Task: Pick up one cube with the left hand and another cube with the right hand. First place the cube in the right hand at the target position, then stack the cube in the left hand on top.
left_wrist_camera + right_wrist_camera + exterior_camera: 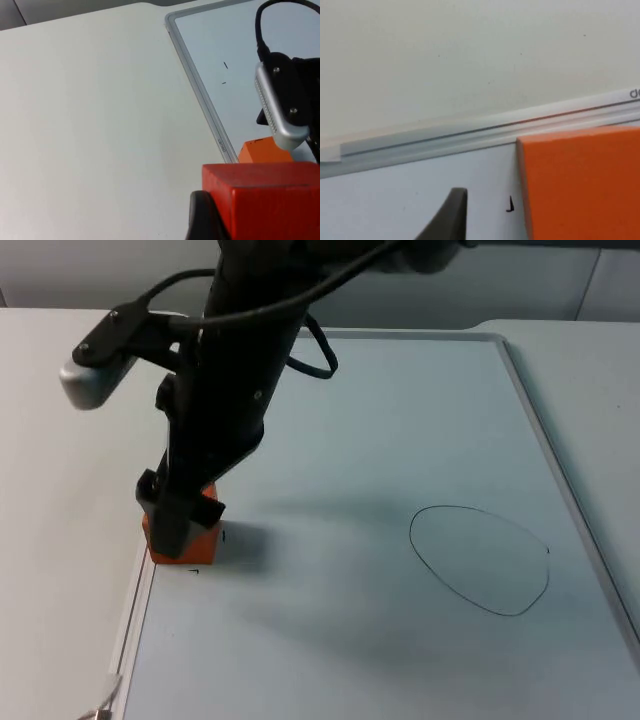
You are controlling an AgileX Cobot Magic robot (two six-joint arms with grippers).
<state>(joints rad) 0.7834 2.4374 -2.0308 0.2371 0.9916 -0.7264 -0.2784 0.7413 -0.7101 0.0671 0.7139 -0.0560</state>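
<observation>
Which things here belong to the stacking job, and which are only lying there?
For the job: orange cube, with the right gripper down at it; red cube, held in the left gripper; drawn oval on the whiteboard.
Not for the job: small pen marks beside the orange cube; white table.

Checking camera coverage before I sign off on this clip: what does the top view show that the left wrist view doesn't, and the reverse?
Top view, not left wrist: the oval drawn on the board.
Left wrist, not top: the red cube held in the left tool, above the table beside the board.
Both: the orange cube at the board's edge, with the right arm over it.
</observation>
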